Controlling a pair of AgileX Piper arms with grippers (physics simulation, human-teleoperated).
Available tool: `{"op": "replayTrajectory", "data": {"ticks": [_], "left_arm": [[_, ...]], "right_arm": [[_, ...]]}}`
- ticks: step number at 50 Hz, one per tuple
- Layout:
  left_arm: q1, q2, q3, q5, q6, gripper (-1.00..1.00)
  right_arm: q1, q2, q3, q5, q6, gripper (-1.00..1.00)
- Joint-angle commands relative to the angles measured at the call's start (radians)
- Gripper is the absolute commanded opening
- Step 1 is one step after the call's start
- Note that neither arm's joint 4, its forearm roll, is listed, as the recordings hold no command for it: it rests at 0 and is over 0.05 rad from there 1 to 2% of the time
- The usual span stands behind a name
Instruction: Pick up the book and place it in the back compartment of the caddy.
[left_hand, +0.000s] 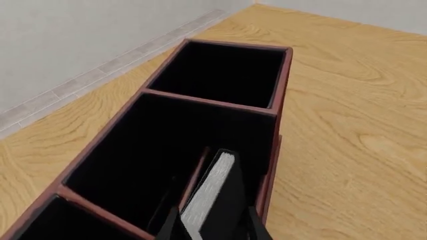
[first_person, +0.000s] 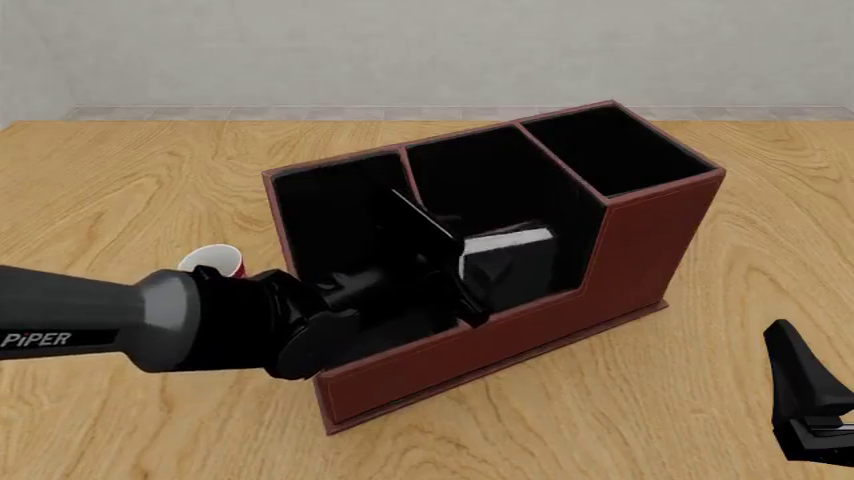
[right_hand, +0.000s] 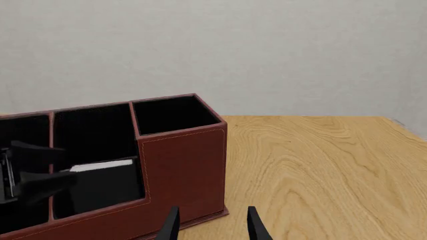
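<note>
Two arms in shot, only the left one busy. Left gripper (first_person: 461, 262) is reached down into the caddy (first_person: 561, 300), jaws open around the book (first_person: 507, 262), one finger beside each black cover (white page edges show between them in the left wrist view (left_hand: 208, 192)). Book sits inside the caddy's small front cell, tilted, its white page edge facing up and toward the tall end. It's right beside the thin cross divider (first_person: 420, 222); can't tell if it rests on the cell floor. The cell itself is black-lined, with a low red-brown front wall (first_person: 527, 312).

Caddy stands on the wood tabletop (first_person: 134, 180), angled, tallest deep cell (first_person: 621, 150) at the far right end. Three cells in a row along the back, the book in the small cell in front of the centre one.

Red mug (first_person: 214, 263) sits on the tabletop just left of the caddy, mostly hidden behind the left arm.

Right gripper (right_hand: 210, 222) is parked low at the near right, well apart from the caddy, jaws spread with nothing in them (right wrist view shows bare gap between the fingers).
</note>
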Motion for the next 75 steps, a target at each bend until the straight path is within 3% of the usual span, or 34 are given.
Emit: {"op": "replayTrajectory", "data": {"ticks": [1, 24, 48, 50, 52, 54, 61, 75], "left_arm": [[-0.005, -0.008, -0.003, 0.008, 0.003, 1.0], [-0.02, -0.059, 0.038, 0.005, -0.008, 1.0], [0.011, -0.253, 0.205, -0.04, -0.029, 1.0], [0.026, -0.279, 0.217, -0.037, -0.019, 1.0], [0.049, -0.29, 0.243, -0.053, 0.057, 1.0], [0.044, -0.324, 0.26, -0.041, 0.003, 1.0], [0.066, -0.366, 0.307, -0.043, 0.036, 1.0], [0.18, -0.609, 0.426, 0.039, -0.012, 1.0]], "right_arm": [[0.0, 0.0, 0.0, 0.0, 0.0, 1.0], [0.0, 0.0, 0.0, 0.0, 0.0, 1.0], [0.0, 0.0, 0.0, 0.0, 0.0, 1.0], [0.0, 0.0, 0.0, 0.0, 0.0, 1.0], [0.0, 0.0, 0.0, 0.0, 0.0, 1.0], [0.0, 0.0, 0.0, 0.0, 0.0, 1.0], [0.0, 0.0, 0.0, 0.0, 0.0, 1.0], [0.0, 0.0, 0.0, 0.0, 0.0, 1.0]]}}
